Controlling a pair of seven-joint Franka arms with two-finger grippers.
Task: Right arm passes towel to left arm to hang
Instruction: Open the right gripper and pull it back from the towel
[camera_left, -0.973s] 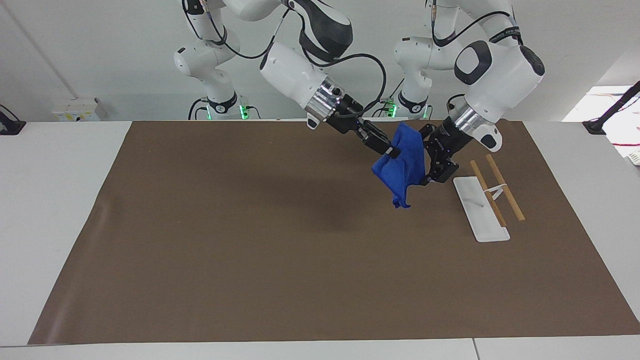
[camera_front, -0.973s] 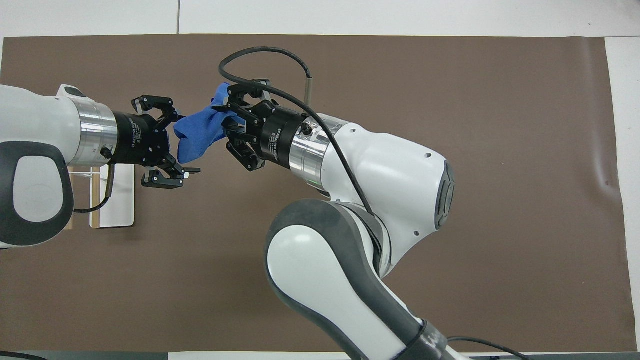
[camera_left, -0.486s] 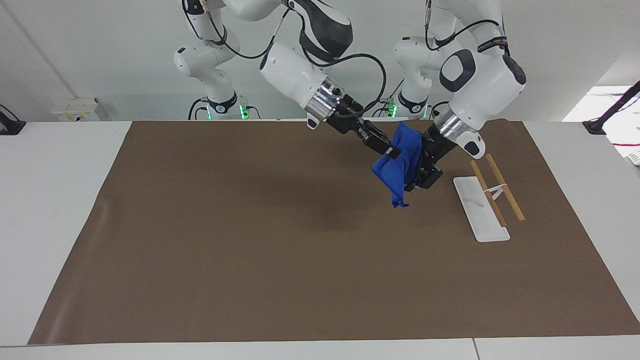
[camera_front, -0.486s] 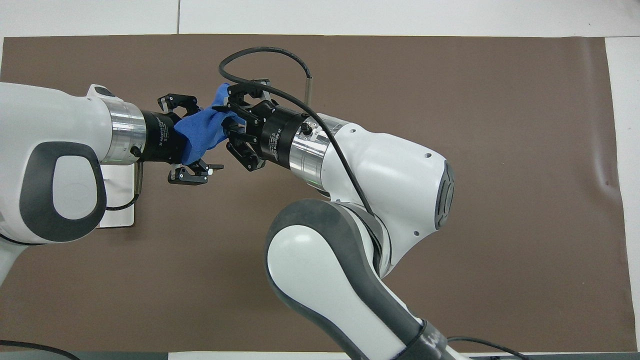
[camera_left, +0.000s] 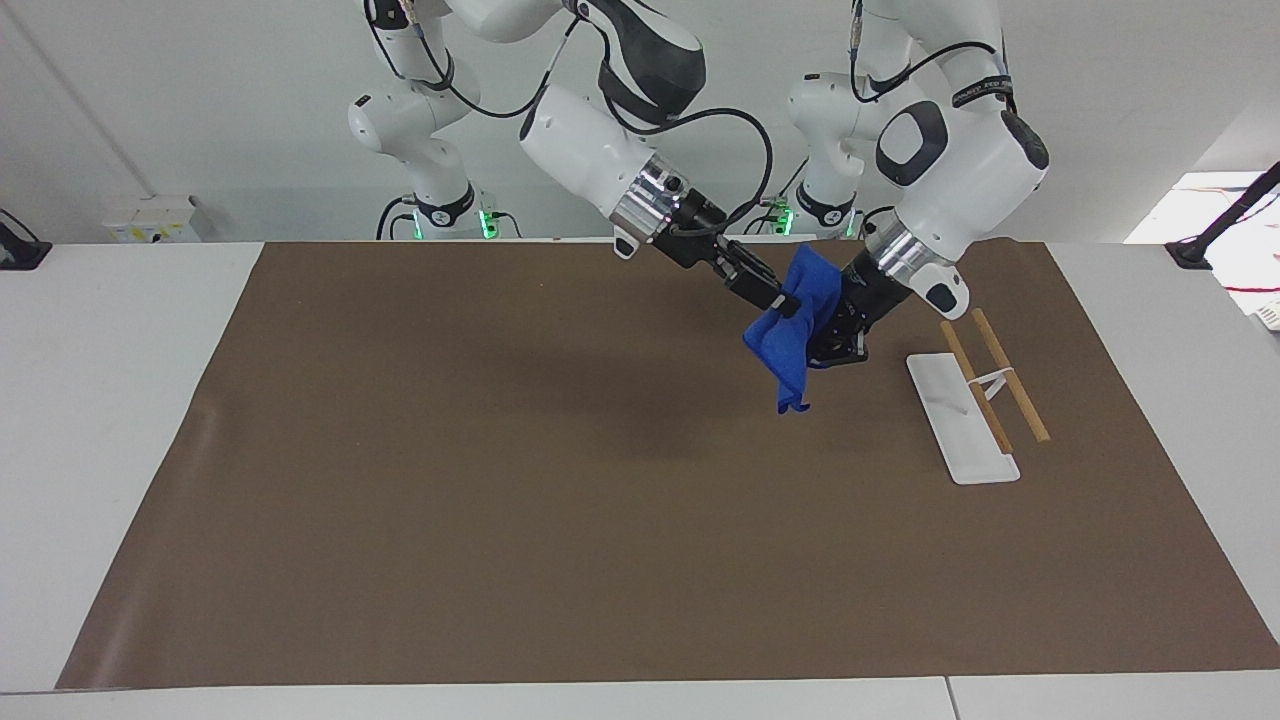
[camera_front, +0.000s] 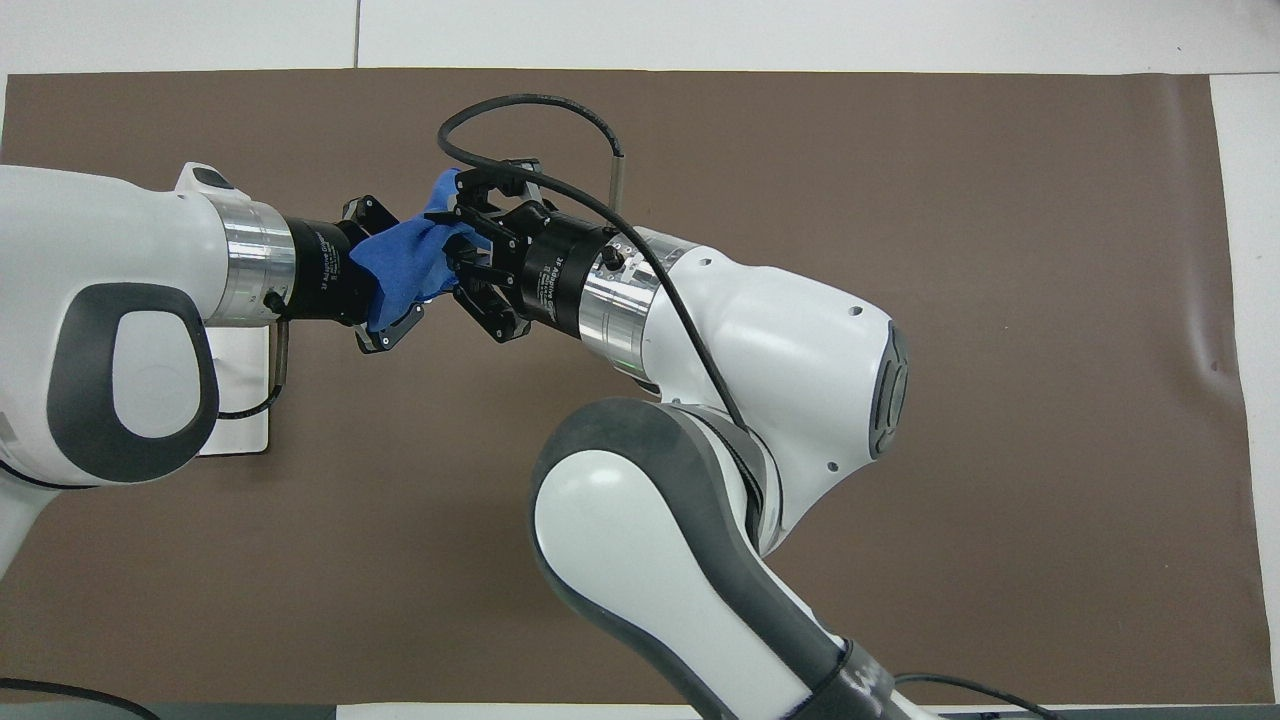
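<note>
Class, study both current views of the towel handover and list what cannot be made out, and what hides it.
- Facing view: left gripper fingertips, hidden by the towel.
- Overhead view: the rack, mostly covered by the left arm.
- Both views: whether the right gripper has loosened its hold; cloth covers its tips.

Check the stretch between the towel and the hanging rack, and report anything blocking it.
Nothing visible lies on the brown mat between them. The towel hangs in the air, gripped by the right gripper, with the left gripper closing around it. The rack lies beside them, toward the left arm's end of the table.
</note>
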